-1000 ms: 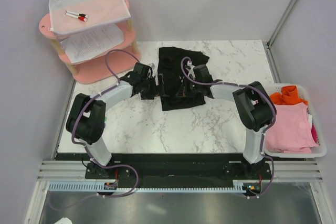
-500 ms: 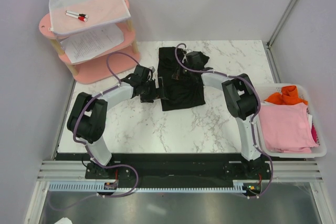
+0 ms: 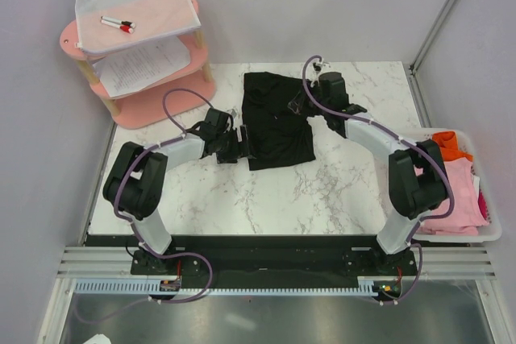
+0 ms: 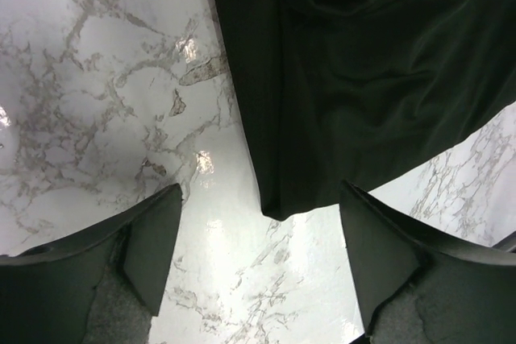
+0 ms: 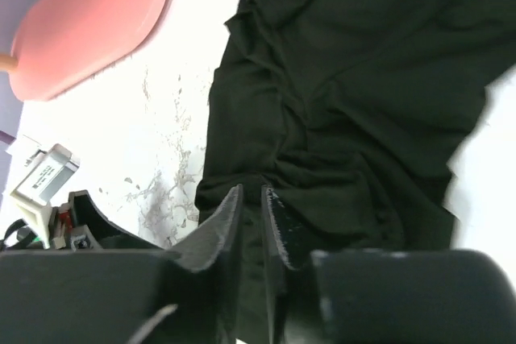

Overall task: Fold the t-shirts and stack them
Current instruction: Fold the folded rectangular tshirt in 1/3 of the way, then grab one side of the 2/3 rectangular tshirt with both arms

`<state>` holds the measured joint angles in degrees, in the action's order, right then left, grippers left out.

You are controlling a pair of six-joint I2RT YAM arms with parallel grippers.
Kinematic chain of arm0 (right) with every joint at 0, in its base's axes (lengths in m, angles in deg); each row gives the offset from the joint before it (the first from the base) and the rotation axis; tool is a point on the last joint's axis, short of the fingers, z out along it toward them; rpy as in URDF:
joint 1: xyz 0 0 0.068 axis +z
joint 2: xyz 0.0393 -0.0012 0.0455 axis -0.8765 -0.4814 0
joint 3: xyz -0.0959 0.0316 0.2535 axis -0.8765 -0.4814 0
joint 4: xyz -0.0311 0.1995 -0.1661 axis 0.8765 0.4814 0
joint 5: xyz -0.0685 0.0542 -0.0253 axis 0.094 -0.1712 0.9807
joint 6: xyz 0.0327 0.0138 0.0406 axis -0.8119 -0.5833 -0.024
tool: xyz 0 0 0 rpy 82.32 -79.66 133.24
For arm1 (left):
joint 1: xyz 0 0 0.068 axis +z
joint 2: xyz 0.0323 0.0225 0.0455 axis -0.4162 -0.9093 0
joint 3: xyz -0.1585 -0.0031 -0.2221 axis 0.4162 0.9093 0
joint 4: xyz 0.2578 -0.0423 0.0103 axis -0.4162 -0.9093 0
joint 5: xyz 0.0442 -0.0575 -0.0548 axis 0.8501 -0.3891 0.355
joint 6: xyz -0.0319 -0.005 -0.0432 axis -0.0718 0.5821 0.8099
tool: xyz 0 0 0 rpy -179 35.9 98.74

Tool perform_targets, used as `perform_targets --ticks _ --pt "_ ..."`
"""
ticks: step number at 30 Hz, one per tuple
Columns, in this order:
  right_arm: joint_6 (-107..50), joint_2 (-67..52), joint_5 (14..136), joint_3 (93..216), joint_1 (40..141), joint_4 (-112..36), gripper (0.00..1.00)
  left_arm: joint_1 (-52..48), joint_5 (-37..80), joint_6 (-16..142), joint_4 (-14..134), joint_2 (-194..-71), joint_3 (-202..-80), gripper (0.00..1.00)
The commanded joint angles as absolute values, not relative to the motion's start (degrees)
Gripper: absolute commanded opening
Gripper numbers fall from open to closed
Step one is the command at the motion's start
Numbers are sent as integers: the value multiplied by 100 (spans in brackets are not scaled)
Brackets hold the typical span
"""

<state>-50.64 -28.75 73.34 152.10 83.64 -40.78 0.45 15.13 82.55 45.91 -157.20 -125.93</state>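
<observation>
Black cloth lies rumpled in the middle of the white marble table (image 3: 347,191): the black t-shirt (image 3: 278,122), spread roughly flat, with creases gathered along its far and right sides. No chest lettering shows on the side now facing up.

At the shirt's left edge, the left gripper (image 4: 262,255) sits low over the marble. Its fingers (image 4: 153,239) are spread wide and grip nothing. A near corner of the shirt lies on the table between them, touching neither finger.

By the shirt's far right corner, the right gripper (image 5: 248,231) hangs above the wrinkled cloth. Its fingers (image 5: 222,227) are almost together, with only a thin slit between them. I cannot tell whether a fold is caught in that slit.

A white basket (image 3: 451,237) stands at the table's right edge. It holds the pink t-shirt (image 3: 459,195), folded flat, and the orange t-shirt (image 3: 450,144) bunched at the basket's far end.

Off the table's far left corner stands a pink tiered shelf (image 3: 153,106). Its middle tier carries white printed paper sheets (image 3: 145,66), whose lines of text are too small to read. Two markers (image 3: 117,23), one of them with a red cap, lie on a pale sheet on the top tier.
</observation>
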Motion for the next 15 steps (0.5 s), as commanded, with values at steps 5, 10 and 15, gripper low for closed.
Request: perform_targets --ticks 5,10,15 --pt "-5281 -2354 6925 14282 7617 -2841 39 25 1204 8670 5304 -16245 -12414 75" --pt "-5351 -2205 6493 13631 7432 -2735 55 16 1098 8758 5418 -16317 -12344 73" --pt "-5526 -2310 6204 13218 7432 -2962 57 7 1063 8776 5436 -16334 -12344 67"
